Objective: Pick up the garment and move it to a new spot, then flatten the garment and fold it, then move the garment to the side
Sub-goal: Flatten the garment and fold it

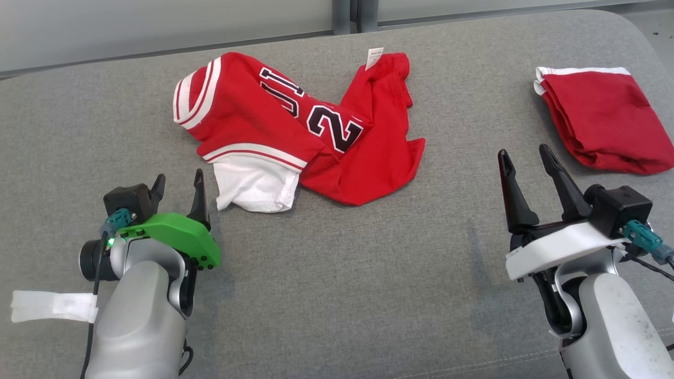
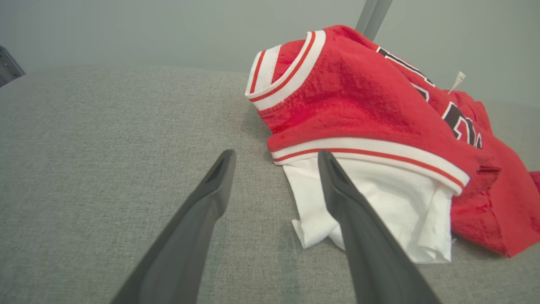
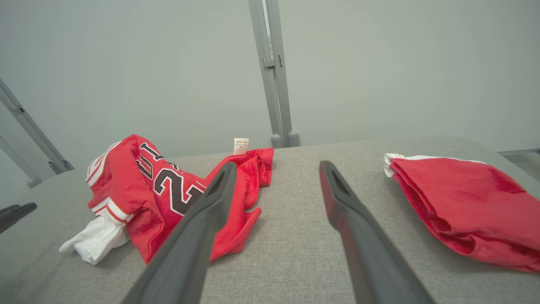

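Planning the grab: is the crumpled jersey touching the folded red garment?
Apart. Head view shows bare grey cushion between the crumpled jersey and the folded red garment.

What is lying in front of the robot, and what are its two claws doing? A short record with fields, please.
surface: grey cushion
middle: red jersey, crumpled, white trim, black numerals
label: white tag sticking up at the jersey's far edge
right side: folded red garment
left claw: open, empty, close to the jersey's white part
right claw: open, empty, near the folded garment, not touching it
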